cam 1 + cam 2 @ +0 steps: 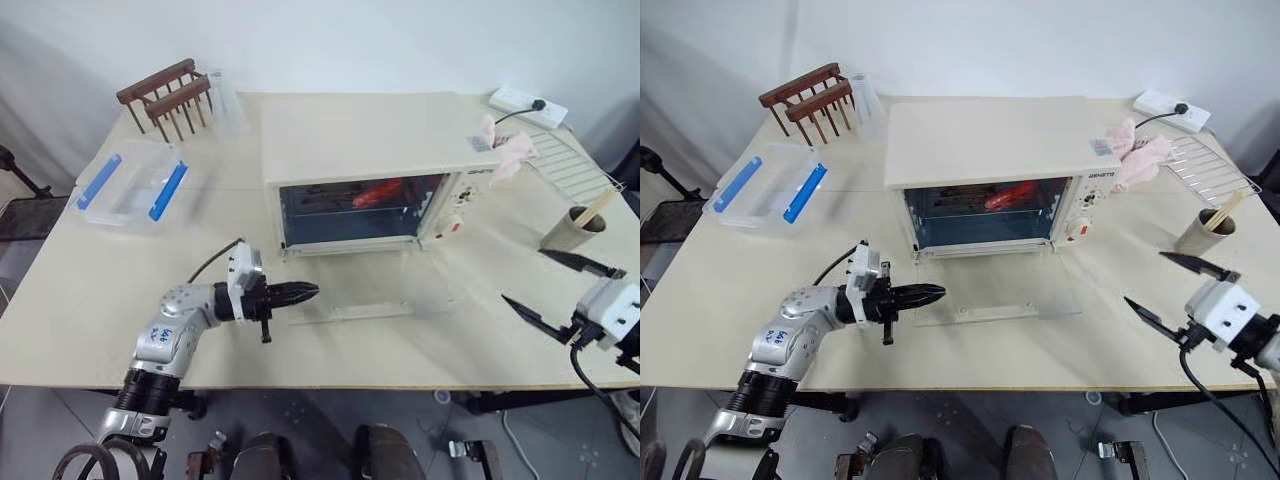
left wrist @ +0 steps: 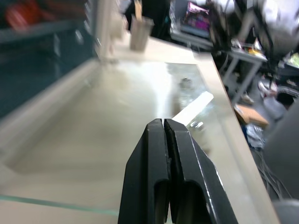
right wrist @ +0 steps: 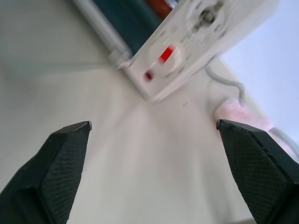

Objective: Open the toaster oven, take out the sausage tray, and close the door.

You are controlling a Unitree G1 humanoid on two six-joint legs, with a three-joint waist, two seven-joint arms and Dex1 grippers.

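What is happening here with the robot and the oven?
The toaster oven stands on the table with its door already folded down flat. The sausage tray is not yet taken out. The left gripper, fingers shut, points toward the open door from the side. The right gripper, fingers wide open and empty, hovers to the right of the oven.

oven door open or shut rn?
Open. The door lies flat on the table in front of the oven; sausages show inside.
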